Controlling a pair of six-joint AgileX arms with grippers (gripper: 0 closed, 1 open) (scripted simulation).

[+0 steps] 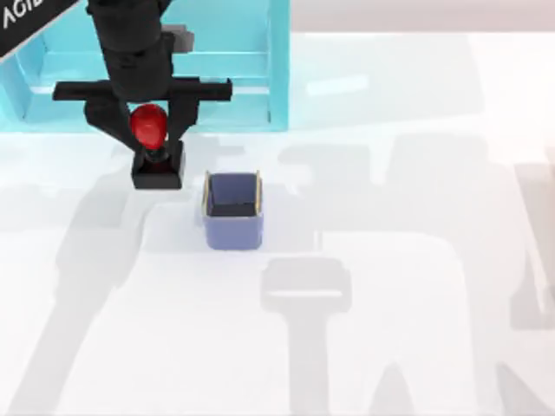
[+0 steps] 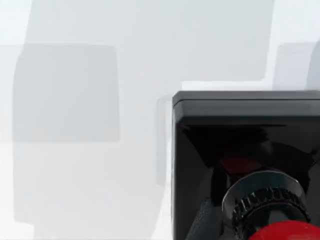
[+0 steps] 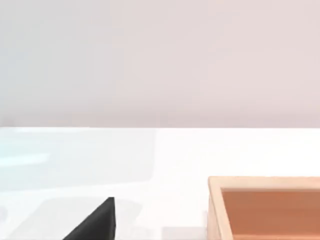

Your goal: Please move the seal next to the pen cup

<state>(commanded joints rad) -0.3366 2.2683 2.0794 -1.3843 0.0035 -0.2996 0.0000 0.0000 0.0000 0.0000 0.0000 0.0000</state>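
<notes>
Our left gripper [image 1: 149, 130] hangs over the desk [image 1: 390, 260] near its far left part, fingers [image 1: 106, 121] closed on either side of the red knob of the seal [image 1: 157, 161]. The seal stands upright, its black square base on or just above the desk; we cannot tell which. The pen cup [image 1: 231, 211] sits just to its right, close but apart. Behind both stands a turquoise shelf unit [image 1: 277, 69]. From the left wrist we see the seal's base [image 2: 245, 150] up close. Our right wrist view shows a wooden box [image 3: 265, 207].

The seal [image 1: 156, 147] has a glossy red knob and shiny black plastic-looking base.
</notes>
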